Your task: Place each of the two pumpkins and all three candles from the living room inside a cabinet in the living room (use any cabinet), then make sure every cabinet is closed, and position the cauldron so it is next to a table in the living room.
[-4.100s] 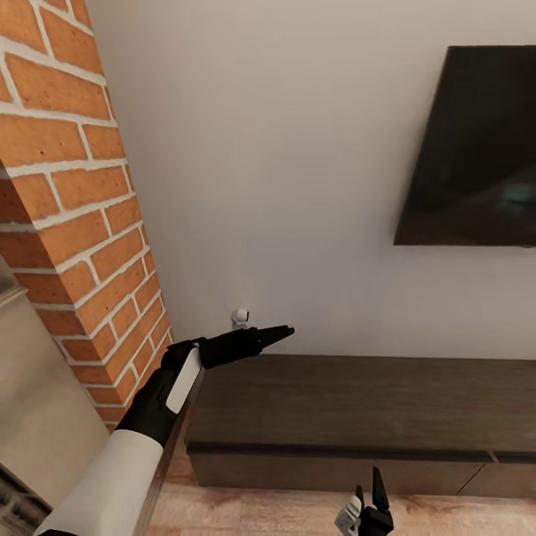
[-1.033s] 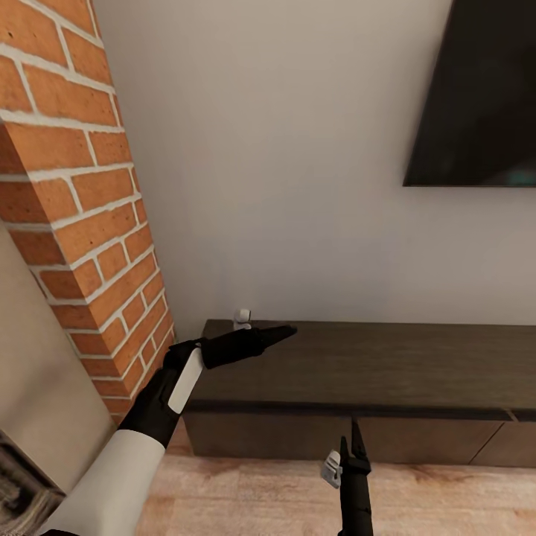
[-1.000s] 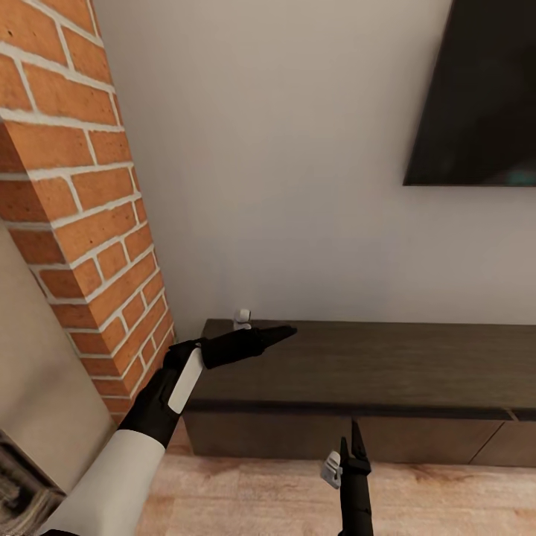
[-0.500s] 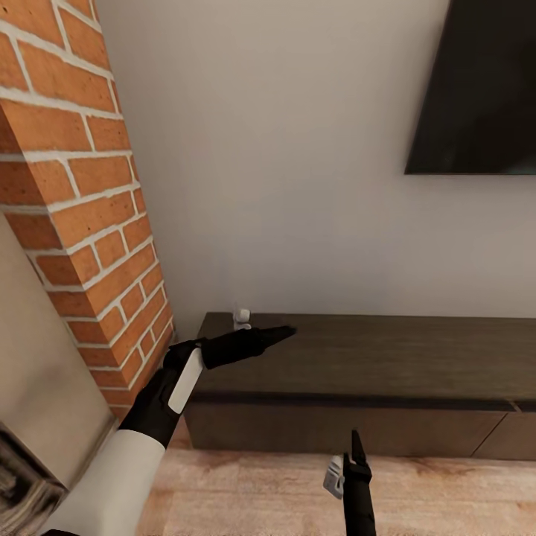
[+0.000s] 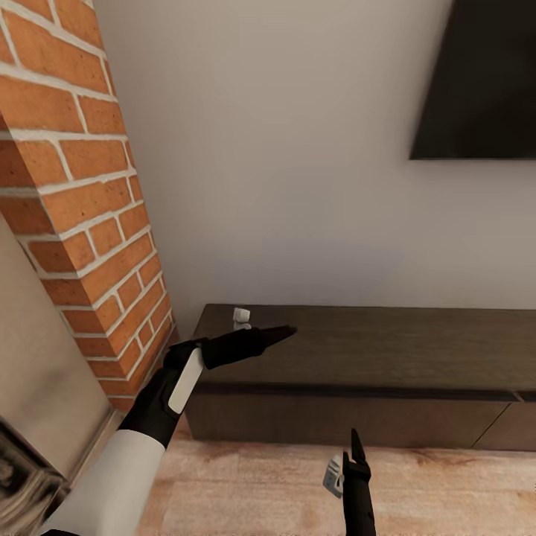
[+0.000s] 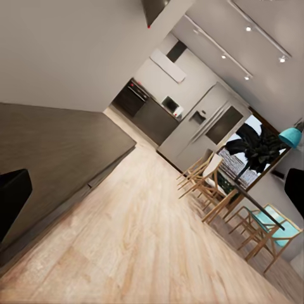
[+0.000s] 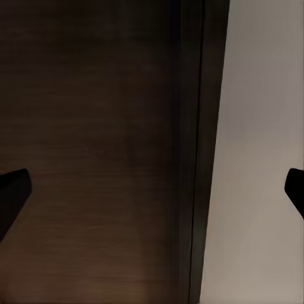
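The long, low, dark-brown wooden cabinet stands against the pale wall, its flat top bare. Its handleless drawer fronts look flush with one another, so every drawer appears closed and nothing inside can be seen.

The right gripper hovers low in front of the left drawer front, over the wooden floor, fingers pointing up toward it. In the right wrist view its two dark fingertips sit at opposite edges, so the jaws are spread wide and hold nothing; between them is dark wood grain and a vertical seam beside a pale surface.

The left gripper is raised level over the left end of the cabinet top. In the left wrist view its fingertips also stand far apart and empty, looking along the cabinet toward a distant kitchen and a dining table with wooden chairs.

The step in hand seems to be opening a drawer. With no handle, the right fingers would do best hooking the top lip of the front where the dark shadow gap runs, then pulling straight out and level to avoid slipping off. The brick column at the left stands beside the left arm.
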`<state>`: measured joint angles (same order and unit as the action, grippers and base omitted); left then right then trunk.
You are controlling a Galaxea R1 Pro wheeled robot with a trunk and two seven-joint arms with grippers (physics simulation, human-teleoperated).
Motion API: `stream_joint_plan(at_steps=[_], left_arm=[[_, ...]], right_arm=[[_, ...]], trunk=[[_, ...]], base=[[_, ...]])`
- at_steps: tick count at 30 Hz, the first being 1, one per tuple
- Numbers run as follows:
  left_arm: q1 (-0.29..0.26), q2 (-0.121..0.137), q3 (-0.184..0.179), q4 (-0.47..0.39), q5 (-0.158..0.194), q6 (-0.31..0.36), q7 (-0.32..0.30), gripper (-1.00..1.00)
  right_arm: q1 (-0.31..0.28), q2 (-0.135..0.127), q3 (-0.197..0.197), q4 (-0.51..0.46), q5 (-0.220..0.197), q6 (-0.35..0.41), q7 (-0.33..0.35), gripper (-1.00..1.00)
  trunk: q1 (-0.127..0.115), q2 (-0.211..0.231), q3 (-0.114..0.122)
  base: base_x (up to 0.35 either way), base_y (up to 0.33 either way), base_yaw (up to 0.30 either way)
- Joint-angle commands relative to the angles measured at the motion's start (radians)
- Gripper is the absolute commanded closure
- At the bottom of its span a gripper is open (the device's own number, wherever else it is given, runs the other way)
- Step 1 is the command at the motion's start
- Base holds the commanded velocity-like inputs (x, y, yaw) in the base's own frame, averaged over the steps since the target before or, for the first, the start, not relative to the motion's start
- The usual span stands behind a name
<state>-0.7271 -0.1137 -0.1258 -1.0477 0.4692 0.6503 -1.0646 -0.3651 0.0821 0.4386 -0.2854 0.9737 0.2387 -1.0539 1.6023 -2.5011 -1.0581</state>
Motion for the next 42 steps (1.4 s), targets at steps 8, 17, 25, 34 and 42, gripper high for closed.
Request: stream_joint_plan(at_steps=[8, 17, 25, 34, 42], left_arm=[[0.000, 0.000, 0.000, 0.010, 0.000, 0.000, 0.000, -1.00], [0.000, 0.000, 0.000, 0.041, 0.002, -0.065, 0.000, -1.00], [0.000, 0.000, 0.000, 0.043, 0.002, -0.068, 0.000, -1.00], [0.000, 0.000, 0.000, 0.046, 0.002, -0.080, 0.000, -1.00], [0.000, 0.000, 0.000, 0.046, 0.002, -0.080, -0.001, -1.00]], right_arm=[[0.000, -0.001, 0.000, -0.008, -0.001, -0.002, -0.001, -1.00], [0.000, -0.004, -0.004, -0.061, -0.003, -0.006, -0.010, -1.00], [0.000, -0.003, -0.005, -0.065, -0.003, -0.006, -0.010, -1.00], [0.000, 0.003, -0.005, -0.064, -0.006, -0.006, -0.004, -1.00], [0.000, 0.003, -0.005, -0.062, -0.004, -0.006, -0.003, -1.00]], trunk=[[0.003, -0.001, -0.023], [0.003, -0.001, -0.023], [0.003, -0.001, -0.023], [0.003, -0.001, -0.023], [0.003, -0.001, -0.023]], base=[[0.000, 0.000, 0.000], [0.000, 0.000, 0.000], [0.125, 0.000, 0.000], [0.017, 0.000, 0.000], [0.000, 0.000, 0.000]])
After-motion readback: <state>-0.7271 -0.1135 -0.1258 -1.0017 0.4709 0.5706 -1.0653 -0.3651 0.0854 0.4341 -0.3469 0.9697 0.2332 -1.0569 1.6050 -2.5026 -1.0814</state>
